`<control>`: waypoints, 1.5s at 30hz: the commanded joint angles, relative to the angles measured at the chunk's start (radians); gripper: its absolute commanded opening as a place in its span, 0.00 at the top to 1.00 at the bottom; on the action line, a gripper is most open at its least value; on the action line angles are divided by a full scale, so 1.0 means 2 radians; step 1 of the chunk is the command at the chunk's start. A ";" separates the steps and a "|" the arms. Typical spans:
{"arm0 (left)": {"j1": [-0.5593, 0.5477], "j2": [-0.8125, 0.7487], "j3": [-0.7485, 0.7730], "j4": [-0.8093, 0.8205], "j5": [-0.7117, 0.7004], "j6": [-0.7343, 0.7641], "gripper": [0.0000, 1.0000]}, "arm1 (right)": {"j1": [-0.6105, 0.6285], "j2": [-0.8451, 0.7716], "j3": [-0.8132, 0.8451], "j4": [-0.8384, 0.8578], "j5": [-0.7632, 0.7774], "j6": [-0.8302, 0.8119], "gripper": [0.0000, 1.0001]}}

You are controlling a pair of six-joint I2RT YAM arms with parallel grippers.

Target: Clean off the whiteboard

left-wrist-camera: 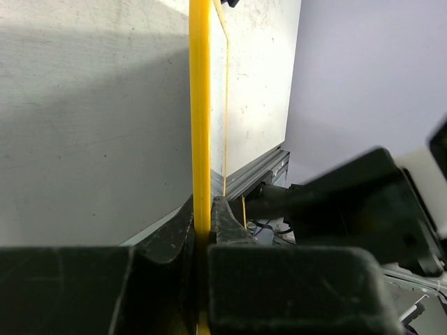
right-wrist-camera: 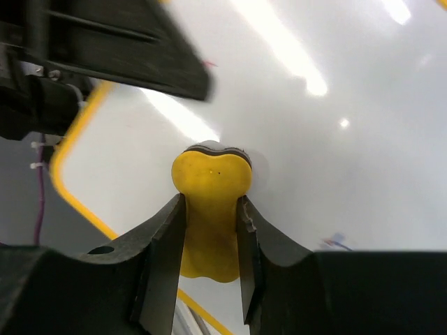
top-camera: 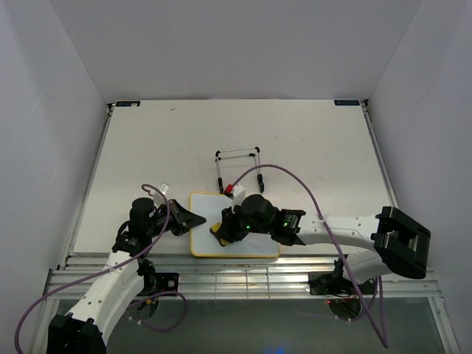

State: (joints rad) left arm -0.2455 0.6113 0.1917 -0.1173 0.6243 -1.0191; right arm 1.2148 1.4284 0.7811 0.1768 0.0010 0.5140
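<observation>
The whiteboard (top-camera: 254, 245), white with a thin yellow frame, is held up at a tilt near the table's front edge. My left gripper (top-camera: 193, 219) is shut on its left edge; the left wrist view shows the yellow frame (left-wrist-camera: 200, 139) pinched between the jaws. My right gripper (top-camera: 221, 230) is shut on the yellow bone-shaped eraser (right-wrist-camera: 211, 202) and presses its dark felt end onto the board's white surface (right-wrist-camera: 335, 91). A small purple-red mark (right-wrist-camera: 335, 242) shows on the board to the right of the eraser. The right arm hides much of the board from above.
A black wire easel stand (top-camera: 238, 167) stands just behind the board. A slotted metal rail (top-camera: 221, 284) runs along the table's front edge. Purple cables (top-camera: 310, 184) loop above the right arm.
</observation>
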 commanded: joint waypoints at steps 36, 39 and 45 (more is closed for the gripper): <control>-0.002 -0.008 0.018 -0.035 -0.055 0.035 1.00 | 0.004 -0.021 -0.047 0.014 -0.028 0.060 0.87; -0.003 -0.006 0.021 -0.036 -0.056 0.037 1.00 | 0.013 -0.002 -0.032 0.011 -0.025 0.058 0.87; -0.003 -0.010 0.030 -0.047 -0.065 0.042 1.00 | 0.000 -0.029 -0.083 -0.002 0.021 0.073 0.87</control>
State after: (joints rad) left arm -0.2447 0.5949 0.2398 -0.2020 0.5827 -0.9985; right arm 1.2171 1.3743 0.6884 0.2543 -0.0006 0.6365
